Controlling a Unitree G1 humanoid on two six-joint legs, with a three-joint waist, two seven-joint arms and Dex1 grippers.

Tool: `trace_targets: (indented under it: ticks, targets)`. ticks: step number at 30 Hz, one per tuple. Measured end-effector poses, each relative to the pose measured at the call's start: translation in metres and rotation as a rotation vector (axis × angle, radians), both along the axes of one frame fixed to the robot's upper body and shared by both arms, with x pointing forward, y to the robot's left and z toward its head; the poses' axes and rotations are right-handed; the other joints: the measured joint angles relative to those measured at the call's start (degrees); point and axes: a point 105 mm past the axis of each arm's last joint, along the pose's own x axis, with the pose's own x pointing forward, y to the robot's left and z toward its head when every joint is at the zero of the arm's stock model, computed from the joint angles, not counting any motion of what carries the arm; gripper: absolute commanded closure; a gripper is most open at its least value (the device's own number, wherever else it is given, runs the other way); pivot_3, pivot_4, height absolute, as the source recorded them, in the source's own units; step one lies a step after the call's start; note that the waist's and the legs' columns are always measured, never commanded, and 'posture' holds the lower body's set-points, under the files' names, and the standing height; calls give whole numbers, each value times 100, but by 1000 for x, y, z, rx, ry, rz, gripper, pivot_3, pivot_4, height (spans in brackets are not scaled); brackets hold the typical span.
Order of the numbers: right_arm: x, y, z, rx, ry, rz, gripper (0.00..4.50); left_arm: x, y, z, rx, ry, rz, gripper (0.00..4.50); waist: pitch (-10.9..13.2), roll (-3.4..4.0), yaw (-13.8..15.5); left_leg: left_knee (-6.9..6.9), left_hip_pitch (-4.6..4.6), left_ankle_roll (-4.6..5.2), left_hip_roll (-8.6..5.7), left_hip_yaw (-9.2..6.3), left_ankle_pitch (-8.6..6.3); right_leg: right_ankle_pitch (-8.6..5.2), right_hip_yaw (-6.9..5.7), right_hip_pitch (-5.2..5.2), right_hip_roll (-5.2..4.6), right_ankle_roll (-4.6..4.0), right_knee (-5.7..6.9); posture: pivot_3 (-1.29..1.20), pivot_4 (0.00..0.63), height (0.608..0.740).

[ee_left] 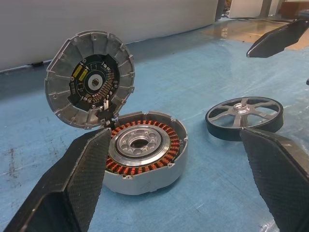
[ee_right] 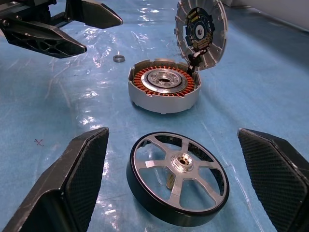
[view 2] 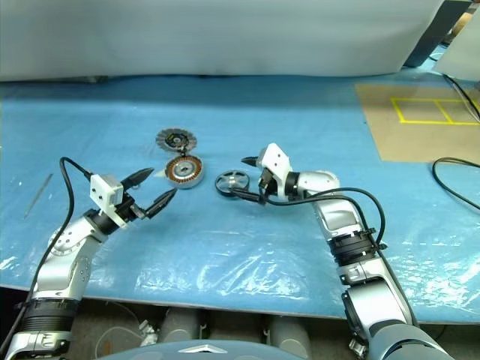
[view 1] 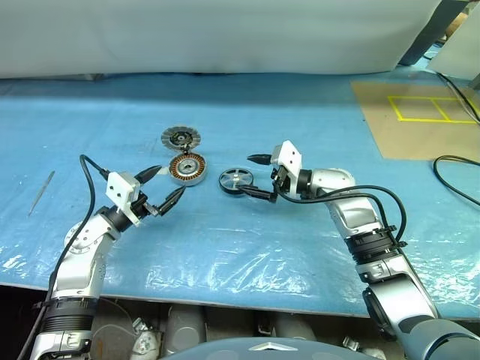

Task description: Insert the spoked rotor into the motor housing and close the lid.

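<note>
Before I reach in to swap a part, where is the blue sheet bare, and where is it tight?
Crowded: mid-sheet, where the motor housing, its raised lid and the spoked rotor sit between the open left gripper and open right gripper. Free: the far strip behind the lid toward the white backdrop, the near edge between both arms, and right toward the cardboard.

Blue-sheeted table [view 1: 300, 247]: motor housing [view 1: 187, 169], spoked rotor [view 1: 235, 181]

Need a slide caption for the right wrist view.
Open right gripper straddles the spoked rotor; motor housing beyond, lid raised.
</note>
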Motion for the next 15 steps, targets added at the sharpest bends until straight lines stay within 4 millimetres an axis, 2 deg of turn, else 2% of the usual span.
trace_targets:
  ticks: [15]
  targets:
    - [2, 0, 2, 0, -12, -3, 24, 1, 2, -4, 8, 8, 6, 0, 0, 0, 0, 0, 0, 0, 0, 0, 0, 0, 0, 0, 0, 0, 0, 0, 150, 740]
